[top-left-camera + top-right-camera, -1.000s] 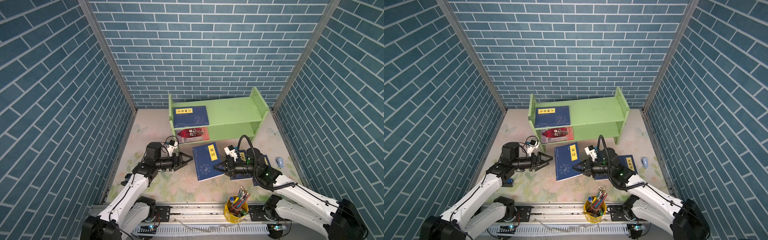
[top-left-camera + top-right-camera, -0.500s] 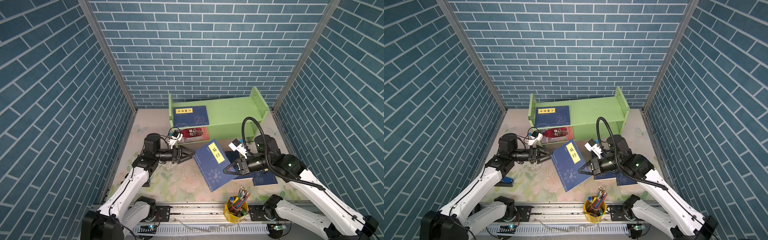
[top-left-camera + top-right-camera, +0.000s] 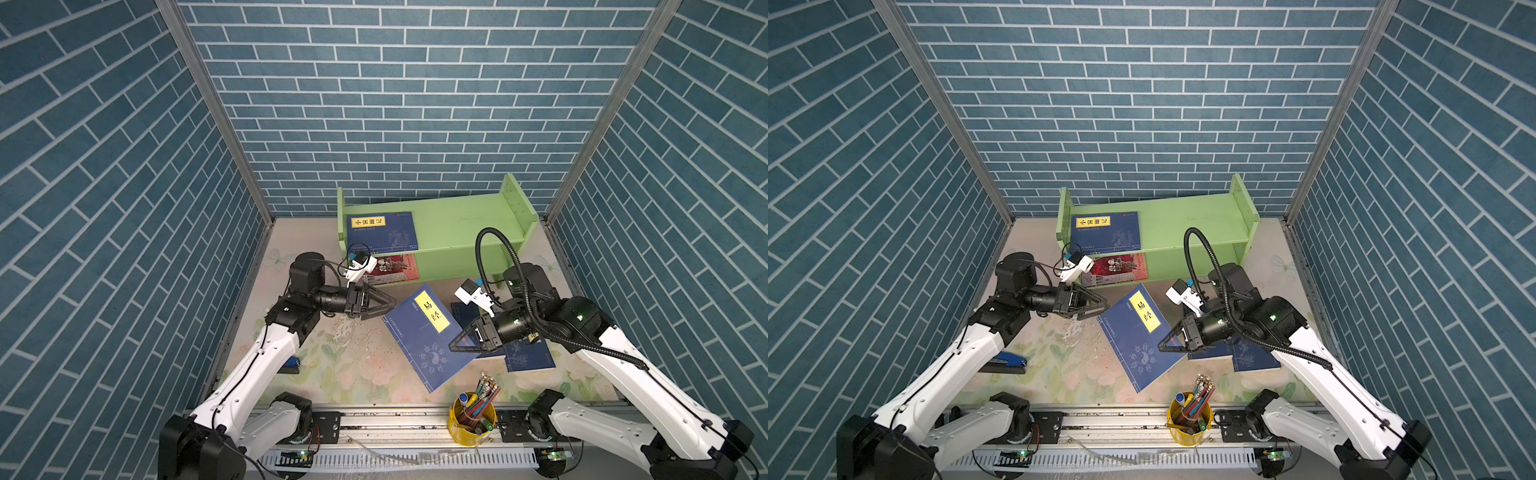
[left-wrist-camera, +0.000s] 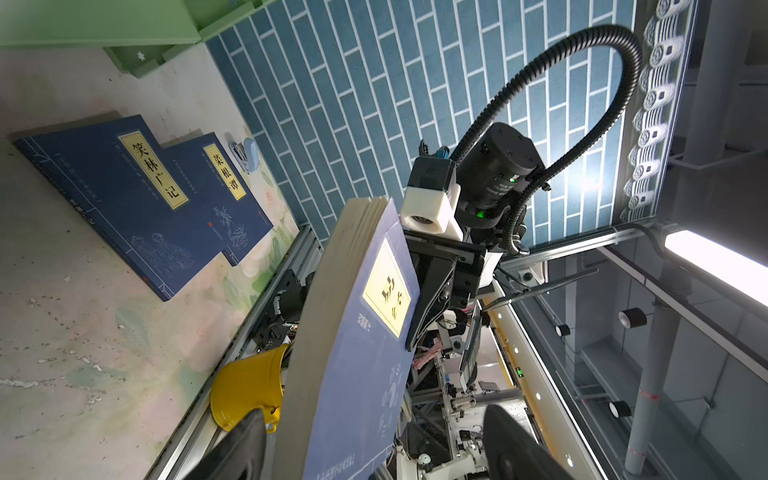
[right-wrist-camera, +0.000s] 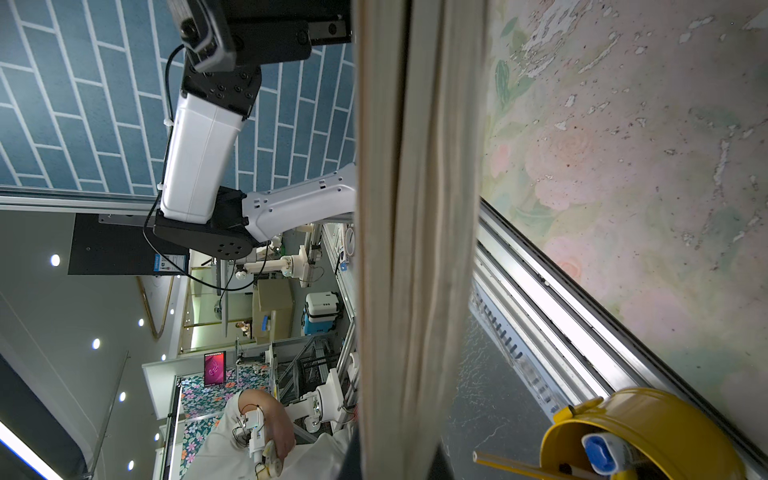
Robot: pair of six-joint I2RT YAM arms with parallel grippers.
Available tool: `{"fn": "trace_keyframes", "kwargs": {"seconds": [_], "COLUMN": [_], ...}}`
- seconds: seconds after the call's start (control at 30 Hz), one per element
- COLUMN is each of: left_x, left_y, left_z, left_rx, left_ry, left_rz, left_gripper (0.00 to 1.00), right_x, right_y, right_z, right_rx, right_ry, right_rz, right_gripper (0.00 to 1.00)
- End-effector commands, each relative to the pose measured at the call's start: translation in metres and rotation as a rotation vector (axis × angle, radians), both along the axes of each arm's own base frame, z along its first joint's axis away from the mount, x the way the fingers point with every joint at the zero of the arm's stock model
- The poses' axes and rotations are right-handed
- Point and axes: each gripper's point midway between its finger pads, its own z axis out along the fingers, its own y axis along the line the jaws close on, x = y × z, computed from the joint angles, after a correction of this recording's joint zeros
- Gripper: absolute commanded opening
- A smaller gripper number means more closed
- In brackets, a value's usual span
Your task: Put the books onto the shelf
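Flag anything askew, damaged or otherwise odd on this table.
The navy book pinched by the right gripper hangs steeply tilted in the air. The floral table cover is flaked white beside it.

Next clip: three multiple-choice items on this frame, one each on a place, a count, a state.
1. The red book lies: A on the shelf's lower tier; B on its top tier; C in a cup.
2. Navy books flat on the table: A none; B two; C four.
3. The left gripper is: A open; B shut on a pen; C unseen.
A, it shows under the top board; B, two overlap in the left wrist view; A, its fingers stand wide apart either side of the lifted book.
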Motion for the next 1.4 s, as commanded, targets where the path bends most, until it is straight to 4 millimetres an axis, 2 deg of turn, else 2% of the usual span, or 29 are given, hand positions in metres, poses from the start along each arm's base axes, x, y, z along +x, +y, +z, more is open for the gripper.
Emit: {"fn": "trace_keyframes", "kwargs": {"seconds": [0.0, 0.2, 0.37, 0.5, 0.7, 0.83, 0.97, 1.03, 1.2, 1.3, 1.37], "left_x": [-0.011, -0.017, -0.019, -0.019, -0.022, -0.023, -0.021, -0.019, -0.014, -0.007, -0.006], "left_y": [-0.003, -0.007, -0.013, -0.018, -0.02, -0.021, -0.021, -0.022, -0.02, -0.016, -0.014], "left_z": [0.007, 0.014, 0.018, 0.018, 0.022, 0.022, 0.023, 0.025, 0.041, 0.053, 0.061], "left_rx": [-0.014, -0.031, -0.037, -0.033, -0.038, -0.035, -0.037, -0.033, -0.042, -0.043, -0.049], "left_ry": [-0.032, -0.035, -0.04, -0.031, -0.037, -0.05, -0.093, -0.112, -0.193, -0.243, -0.274], "left_rz": [-0.072, -0.147, -0.187, -0.201, -0.222, -0.212, -0.191, -0.17, -0.119, -0.065, -0.043], "left_gripper": [0.82, 0.79, 0.76, 0.68, 0.42, 0.16, 0.05, 0.0, 0.0, 0.0, 0.0], "right_x": [-0.004, -0.004, -0.005, -0.004, -0.001, 0.002, 0.012, 0.016, 0.036, 0.058, 0.074], "right_y": [0.002, 0.006, 0.007, 0.009, 0.011, 0.013, 0.016, 0.017, 0.008, -0.004, -0.012], "right_z": [0.02, 0.03, 0.027, 0.027, 0.029, 0.033, 0.036, 0.037, 0.037, 0.041, 0.049], "right_rx": [0.072, 0.101, 0.087, 0.088, 0.085, 0.087, 0.065, 0.06, 0.022, 0.001, 0.012], "right_ry": [-0.068, -0.075, -0.057, -0.058, -0.07, -0.081, -0.125, -0.141, -0.206, -0.258, -0.286], "right_rz": [0.066, 0.091, 0.111, 0.125, 0.136, 0.139, 0.111, 0.1, 0.004, -0.111, -0.195], "right_gripper": [0.0, 0.0, 0.0, 0.0, 0.0, 0.01, 0.18, 0.23, 0.38, 0.47, 0.49]}}
